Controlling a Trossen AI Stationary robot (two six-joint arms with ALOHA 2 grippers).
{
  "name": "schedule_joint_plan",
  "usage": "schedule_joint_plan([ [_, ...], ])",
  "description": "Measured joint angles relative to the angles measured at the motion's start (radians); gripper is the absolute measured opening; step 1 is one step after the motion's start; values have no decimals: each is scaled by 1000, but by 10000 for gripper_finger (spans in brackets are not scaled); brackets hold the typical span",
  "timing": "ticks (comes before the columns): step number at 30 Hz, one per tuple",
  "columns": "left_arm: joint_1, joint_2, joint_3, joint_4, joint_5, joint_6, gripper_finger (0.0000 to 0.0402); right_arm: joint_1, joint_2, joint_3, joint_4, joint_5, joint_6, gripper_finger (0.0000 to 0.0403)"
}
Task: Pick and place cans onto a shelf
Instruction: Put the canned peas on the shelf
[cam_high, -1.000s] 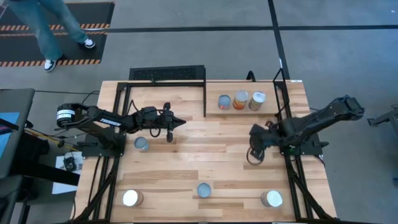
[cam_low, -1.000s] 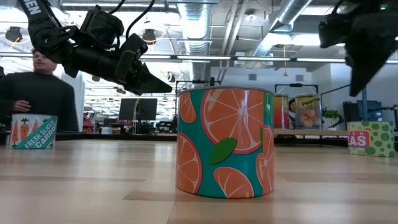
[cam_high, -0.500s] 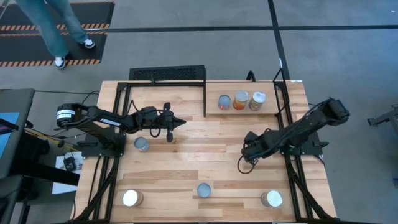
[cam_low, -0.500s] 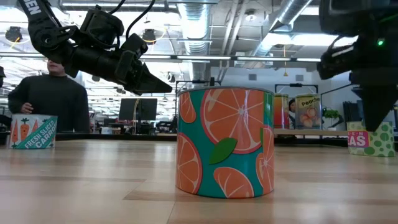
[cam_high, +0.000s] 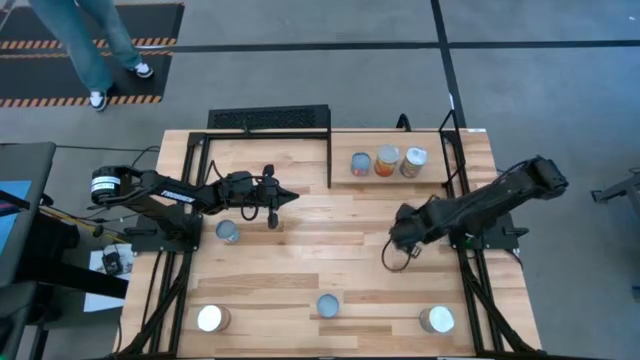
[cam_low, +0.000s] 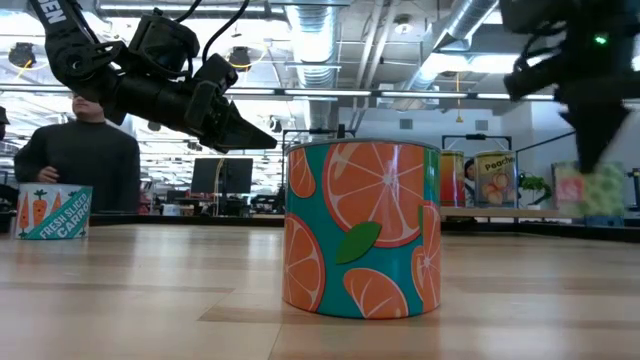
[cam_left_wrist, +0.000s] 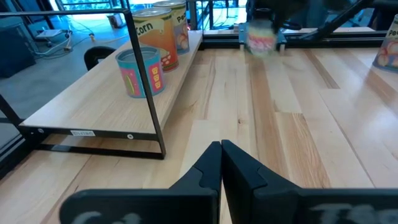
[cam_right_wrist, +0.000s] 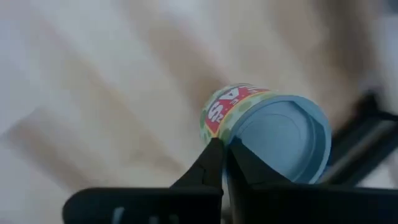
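— High view: where are the cans?
— Three on the shelf (cam_high: 420, 175), four on the tabletop (cam_high: 330, 240); left gripper (cam_high: 288, 196) jaws clenched.
— Right wrist view?
— Right gripper (cam_right_wrist: 222, 149) jaws clenched on the rim of a green-labelled, pale-blue-topped can (cam_right_wrist: 267, 127).

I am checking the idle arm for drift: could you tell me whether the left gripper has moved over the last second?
No. In the high view the left gripper sits at the same spot beside the shelf post.
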Motion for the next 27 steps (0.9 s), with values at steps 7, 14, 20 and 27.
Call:
schedule_joint_plan([
  [7, 0, 0, 0, 0, 0, 0, 0, -238, -142, 22, -98, 106, -140, 6],
  [14, 0, 0, 0, 0, 0, -1, 0, -486, -154, 22, -20, 118, -503, 9],
  [20, 0, 0, 0, -6, 0, -1, 0, -573, -144, 10, -21, 137, -662, 8],
  [27, 0, 0, 0, -6, 0, -1, 0, -652, -145, -46, 36, 141, -801, 8],
])
